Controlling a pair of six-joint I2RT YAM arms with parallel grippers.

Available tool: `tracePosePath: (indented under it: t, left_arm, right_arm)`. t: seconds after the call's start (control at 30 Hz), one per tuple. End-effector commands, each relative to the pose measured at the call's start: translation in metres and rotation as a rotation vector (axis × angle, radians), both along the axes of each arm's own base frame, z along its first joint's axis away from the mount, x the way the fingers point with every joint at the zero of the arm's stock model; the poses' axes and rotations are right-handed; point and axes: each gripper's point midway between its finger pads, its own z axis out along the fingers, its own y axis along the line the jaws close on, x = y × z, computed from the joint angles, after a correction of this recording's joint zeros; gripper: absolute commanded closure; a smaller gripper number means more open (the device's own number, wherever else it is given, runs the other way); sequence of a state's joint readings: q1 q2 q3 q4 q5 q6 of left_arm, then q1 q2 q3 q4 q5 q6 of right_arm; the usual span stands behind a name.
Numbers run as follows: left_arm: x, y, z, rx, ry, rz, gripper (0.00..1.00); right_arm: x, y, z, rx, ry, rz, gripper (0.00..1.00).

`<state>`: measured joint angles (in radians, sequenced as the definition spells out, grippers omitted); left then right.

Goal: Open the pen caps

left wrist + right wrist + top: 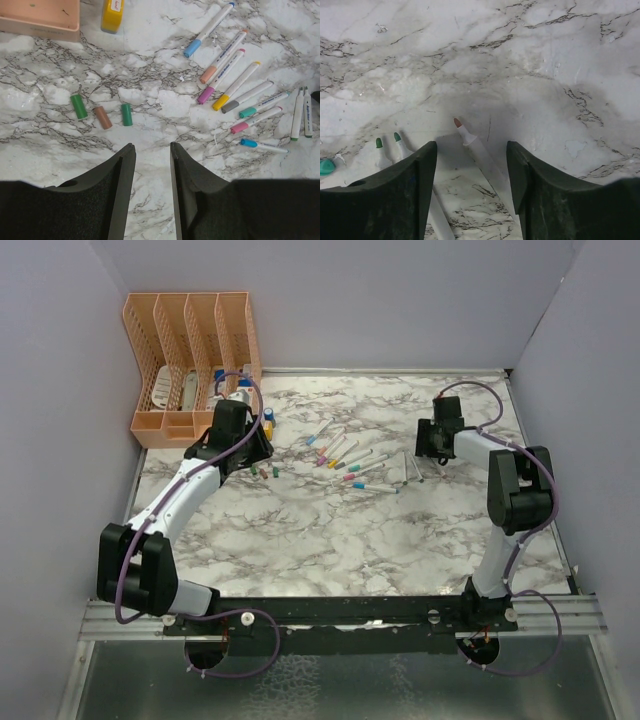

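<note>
Three loose pen caps lie in a row on the marble: green [78, 106], brown [103, 117] and green [127, 114]. They show as a cluster of caps [265, 472] in the top view. My left gripper [152, 145] hovers just short of them, open, with only bare marble between its jaws. Several capped pens [220, 80] are fanned out at mid-table. My right gripper [471, 145] stands open over an uncapped brown-tipped pen [485, 160] that lies on the table between the jaws. Two uncapped green-tipped pens [397, 137] lie to its left.
An orange desk organiser [190, 360] stands at the back left, with a small yellow-and-blue bottle [112, 14] beside it. A teal cap [325, 166] sits at the left edge of the right wrist view. Grey walls enclose the table on three sides.
</note>
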<state>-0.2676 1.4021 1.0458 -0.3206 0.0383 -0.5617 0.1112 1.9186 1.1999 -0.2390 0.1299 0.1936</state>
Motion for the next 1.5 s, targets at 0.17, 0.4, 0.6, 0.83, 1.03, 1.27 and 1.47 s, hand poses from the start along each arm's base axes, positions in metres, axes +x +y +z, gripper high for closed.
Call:
tracePosePath:
  t: [0.17, 0.4, 0.6, 0.83, 1.03, 1.27, 1.47]
  left_arm:
    - [0.0, -0.004, 0.022, -0.053, -0.059, 0.001, 0.63]
    - [0.001, -0.008, 0.026, -0.076, -0.072, -0.007, 0.63]
    - [0.001, -0.014, 0.025, -0.098, -0.069, -0.021, 0.63]
    - [-0.002, -0.015, 0.021, -0.102, -0.064, -0.028, 0.63]
    - [-0.003, -0.015, 0.02, -0.103, -0.06, -0.028, 0.63]
    - [-0.003, -0.016, 0.016, -0.1, -0.053, -0.031, 0.63]
    - [-0.003, -0.016, 0.015, -0.099, -0.049, -0.033, 0.63]
  right_arm:
    - [0.003, 0.021, 0.061, 0.112, -0.134, 0.075, 0.38]
    - [-0.037, 0.086, 0.098, 0.201, -0.164, 0.344, 0.36]
    - [-0.094, 0.147, 0.062, 0.127, -0.024, 0.539, 0.36]
    - [-0.117, 0.172, 0.033, 0.08, 0.026, 0.633, 0.36]
    - [-0.112, 0.175, 0.023, 0.047, 0.035, 0.653, 0.36]
    - [-0.103, 0.178, 0.011, 0.023, 0.039, 0.665, 0.36]
    - [-0.107, 0.182, 0.002, 0.02, 0.068, 0.685, 0.37]
